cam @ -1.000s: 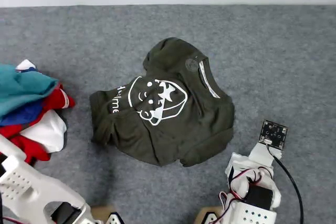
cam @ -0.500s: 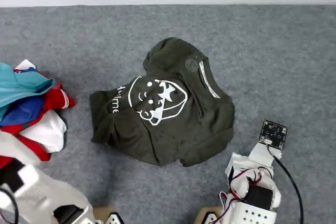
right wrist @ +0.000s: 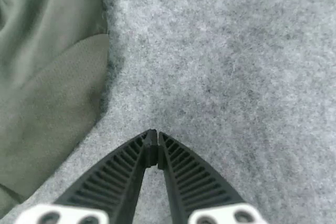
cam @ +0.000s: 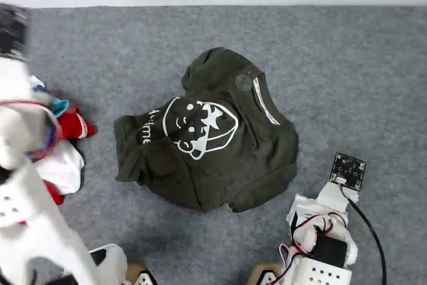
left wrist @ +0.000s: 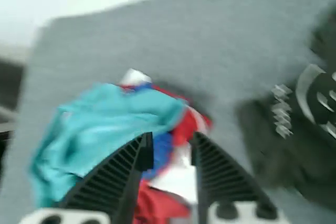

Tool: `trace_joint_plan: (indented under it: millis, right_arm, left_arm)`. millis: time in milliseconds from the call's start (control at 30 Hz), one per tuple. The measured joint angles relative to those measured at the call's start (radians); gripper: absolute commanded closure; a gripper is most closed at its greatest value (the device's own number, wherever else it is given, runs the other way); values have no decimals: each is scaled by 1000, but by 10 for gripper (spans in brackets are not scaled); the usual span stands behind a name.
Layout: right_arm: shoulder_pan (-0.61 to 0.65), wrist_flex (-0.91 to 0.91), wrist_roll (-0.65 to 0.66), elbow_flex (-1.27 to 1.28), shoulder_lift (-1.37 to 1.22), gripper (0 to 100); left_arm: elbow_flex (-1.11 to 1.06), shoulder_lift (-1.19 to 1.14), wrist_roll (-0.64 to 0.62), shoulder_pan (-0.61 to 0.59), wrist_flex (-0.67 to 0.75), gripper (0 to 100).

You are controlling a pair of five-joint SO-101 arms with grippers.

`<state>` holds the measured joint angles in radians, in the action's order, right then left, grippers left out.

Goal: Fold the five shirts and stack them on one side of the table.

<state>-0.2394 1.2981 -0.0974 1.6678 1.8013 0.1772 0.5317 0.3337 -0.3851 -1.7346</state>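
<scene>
On the bench (cam: 360, 65), the olive shirt (cam: 220, 155) lies crumpled in the middle, the pile of coloured shirts (cam: 70, 165) at the left edge. The left tool (left wrist: 170, 145) hangs open and empty over that pile. The right tool (right wrist: 157, 153), closed on nothing, sits just beside the olive shirt's near sleeve.

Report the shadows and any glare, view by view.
High view: even light, no glare, soft shadow below the dark shirt. Left wrist view: dark shadow edging the shirt pile. Right wrist view: thin shadow where the shirt meets the grey mat.
</scene>
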Motion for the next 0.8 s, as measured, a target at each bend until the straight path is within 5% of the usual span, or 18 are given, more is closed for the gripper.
trace_joint_plan:
  millis: [133,367,800]
  right_arm:
    - [2,5,18,0,0,984]
    - [35,15,334,-126,0,983]
    - [57,161,405,-413,-38,988]
  left_arm:
    - [-215,92,0,104,0,996]
    - [-437,117,0,201,0,994]
    - [-724,118,-8,413,15,993]
